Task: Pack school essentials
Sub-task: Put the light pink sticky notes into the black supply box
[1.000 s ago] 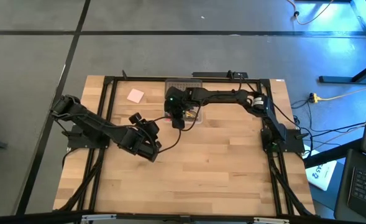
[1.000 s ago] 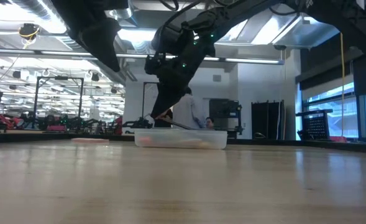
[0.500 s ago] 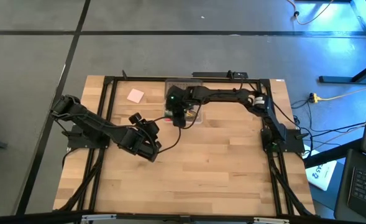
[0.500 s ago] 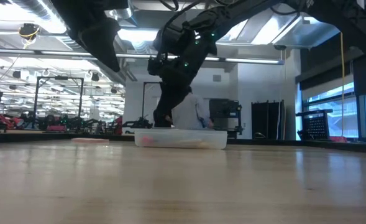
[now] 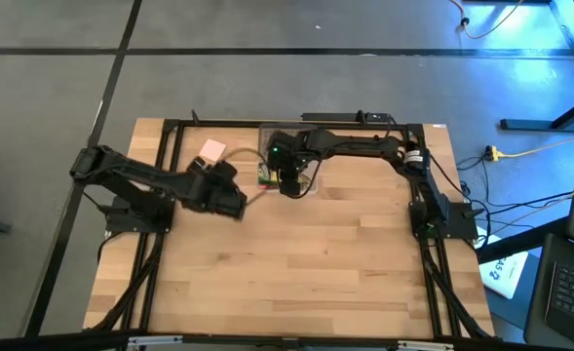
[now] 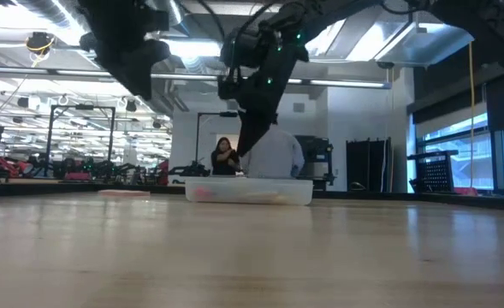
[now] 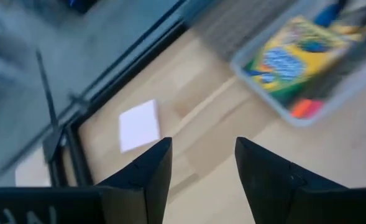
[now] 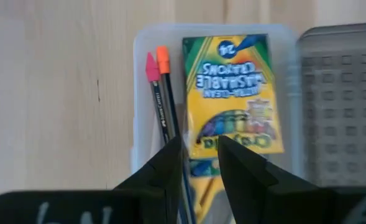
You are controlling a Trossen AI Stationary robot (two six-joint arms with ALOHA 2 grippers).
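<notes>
The crayon box (image 8: 233, 93) lies flat inside the clear plastic case (image 8: 139, 93), in the upper middle of the right wrist view, with two pencils (image 8: 164, 106) laid alongside it, one tipped pink and one orange. They lie lengthwise, probably so the case can take more beside them. Just beside the case, at the right edge of that view, sits its dotted grey lid (image 8: 341, 93), off and out of the way so the opening stays free.

The pink pad (image 5: 212, 150) is not yet packed: in the high view it lies on the wooden table (image 5: 296, 263) in the upper left of the board, near the case but apart from it.

The right gripper (image 8: 200, 149) hangs directly over the case, its fingers parted only a little and holding nothing, which suggests a release. The left gripper (image 7: 198, 155) is released too, empty, pointing toward the pad, which shows in the left wrist view past its fingertips. It looks set to collect that item next.

In the low view, a person (image 6: 273, 158) stands in the room behind the table.
</notes>
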